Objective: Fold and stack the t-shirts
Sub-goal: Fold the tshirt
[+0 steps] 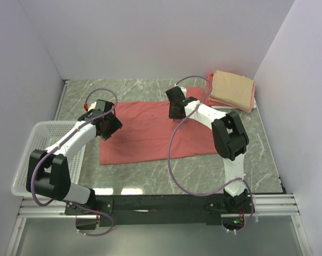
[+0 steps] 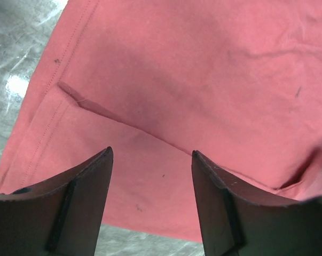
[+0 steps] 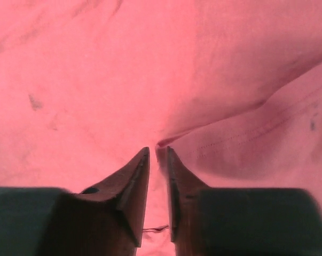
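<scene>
**Left gripper released above the red shirt; right gripper's hold unclear**

The left gripper stands with its jaws wide apart and nothing between them. It hangs over the left part of the salmon-red t-shirt, close to that shirt's left hem, where a diagonal fold edge crosses the cloth under the fingers.

The right gripper has its jaws only narrowly parted. Their tips meet a raised crease of the same shirt, near its far edge and right of its middle. Whether any cloth is pinched there cannot be told.

The salmon-red t-shirt lies spread flat across the middle of the table, between the two arms, with some wrinkles and a stitched hem showing.

At the far right corner of the table, a folded tan t-shirt rests on top of a folded pink t-shirt. Both lie just beyond the red shirt's far right corner.

A white mesh basket sits at the left edge, beside the left arm.
</scene>
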Robot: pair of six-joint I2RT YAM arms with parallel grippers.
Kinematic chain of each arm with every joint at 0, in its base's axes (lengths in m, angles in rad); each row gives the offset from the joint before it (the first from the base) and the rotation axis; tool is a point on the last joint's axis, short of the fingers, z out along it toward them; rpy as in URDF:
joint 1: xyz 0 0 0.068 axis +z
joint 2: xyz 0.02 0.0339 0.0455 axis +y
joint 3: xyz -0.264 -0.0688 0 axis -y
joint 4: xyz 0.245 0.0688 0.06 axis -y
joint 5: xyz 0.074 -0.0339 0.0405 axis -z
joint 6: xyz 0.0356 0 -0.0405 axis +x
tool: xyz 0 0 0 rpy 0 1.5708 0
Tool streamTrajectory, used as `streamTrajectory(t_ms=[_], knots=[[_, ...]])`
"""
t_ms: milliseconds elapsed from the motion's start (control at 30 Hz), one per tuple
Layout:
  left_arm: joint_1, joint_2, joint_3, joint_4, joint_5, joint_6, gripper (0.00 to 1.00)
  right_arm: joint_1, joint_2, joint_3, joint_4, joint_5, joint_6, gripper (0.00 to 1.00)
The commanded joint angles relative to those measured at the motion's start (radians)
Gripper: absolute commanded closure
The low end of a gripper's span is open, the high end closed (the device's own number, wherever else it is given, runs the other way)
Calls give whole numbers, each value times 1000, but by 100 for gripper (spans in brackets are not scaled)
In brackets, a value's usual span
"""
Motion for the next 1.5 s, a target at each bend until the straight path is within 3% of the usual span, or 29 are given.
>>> streamTrajectory(t_ms=[0,133,333,833,1233,1333,1467], knots=[[13,20,-13,-15,-59,-83,38,8,-16,20,19,12,-7,62],[18,35,-22,-54,-131,-183,44,3,-88,-40,31,43,2,50],[18,37,-19,-123,-242,-276,57,-53,-237,-170,31,17,66,48],[18,199,76,-155,-303,-332,57,-227,-562,-600,206,-130,174,47],[18,261,91,-149,-282,-330,61,-280,-640,-713,223,-159,189,47],[18,267,90,-143,-276,-326,66,-293,-654,-729,226,-159,188,47],[20,273,91,-149,-276,-324,84,-308,-663,-744,227,-158,186,47]])
